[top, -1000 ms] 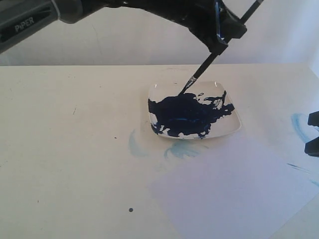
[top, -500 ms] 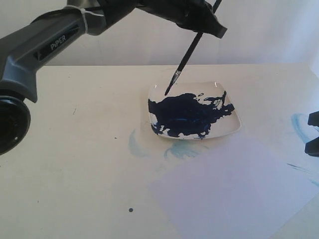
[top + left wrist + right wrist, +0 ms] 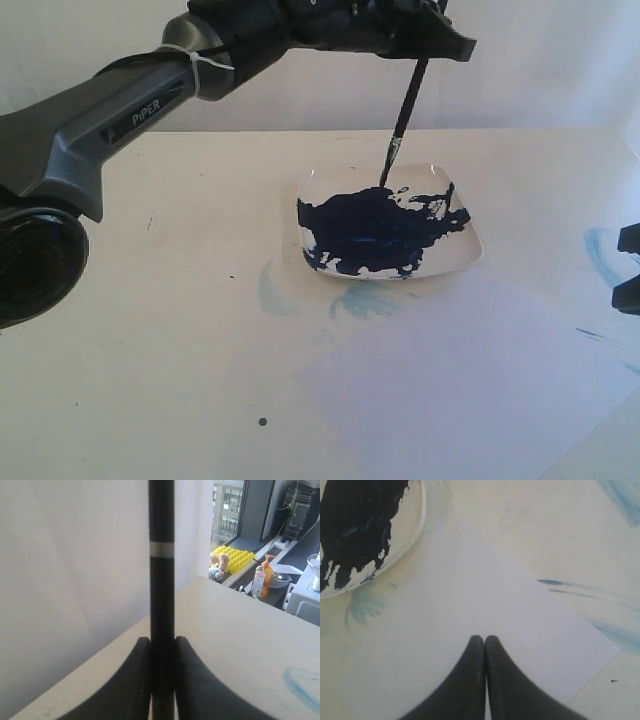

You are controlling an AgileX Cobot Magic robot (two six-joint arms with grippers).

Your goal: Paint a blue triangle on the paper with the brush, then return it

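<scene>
The left hand (image 3: 428,45), at the top centre of the exterior view, is clamping the brush (image 3: 404,115) by its black handle. In the left wrist view the two fingers (image 3: 137,680) are pressing on either side of the handle (image 3: 161,580). The brush is now hanging almost upright. A second ago it was slanting with its tip in the paint (image 3: 375,230), and half a second ago it was lifted over the plate's upper left corner. Its tip is now sitting at the upper edge of the paint on the plate (image 3: 476,250); whether it is touching cannot be told. The left arm is reaching further across the frame than before, with its elbow joint showing at the left edge.

The paper (image 3: 450,390) is lying on the worktop (image 3: 150,330) in the lower right, just below the plate, unmoved. The right hand (image 3: 484,642) is hovering over the paper (image 3: 470,595) with its fingers together, holding nothing, in the same spot at the right edge (image 3: 628,270).
</scene>
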